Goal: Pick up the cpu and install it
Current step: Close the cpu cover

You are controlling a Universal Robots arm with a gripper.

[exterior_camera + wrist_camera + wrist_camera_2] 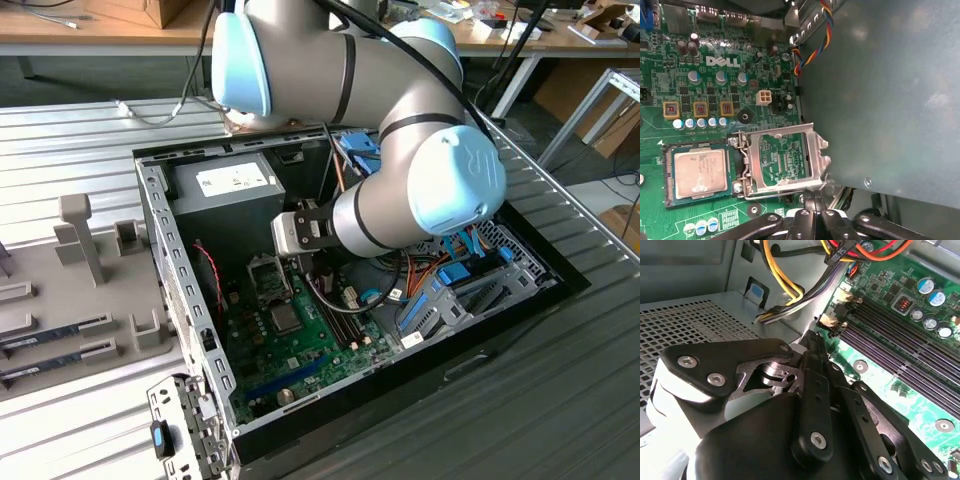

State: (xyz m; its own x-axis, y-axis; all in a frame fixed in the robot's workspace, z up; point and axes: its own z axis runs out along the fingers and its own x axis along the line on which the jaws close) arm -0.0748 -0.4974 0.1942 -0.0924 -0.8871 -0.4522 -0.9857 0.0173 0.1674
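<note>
cpu [700, 173]: lay flat in its socket, just beside the open load plate [782, 160].
your gripper [817, 202]: sat by the load plate's end farthest from the cpu.
grip: you couldn't tell.

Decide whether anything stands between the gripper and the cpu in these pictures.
Nothing visible covers the cpu, which lies in its socket with its top bare. The metal load plate is swung open beside it, on the side nearest the gripper.

Silver-grey cpu [699, 172], green board [715, 80], black claw [813, 210], grey arm [385, 75] w/ lt-blue caps [455, 185].
</note>
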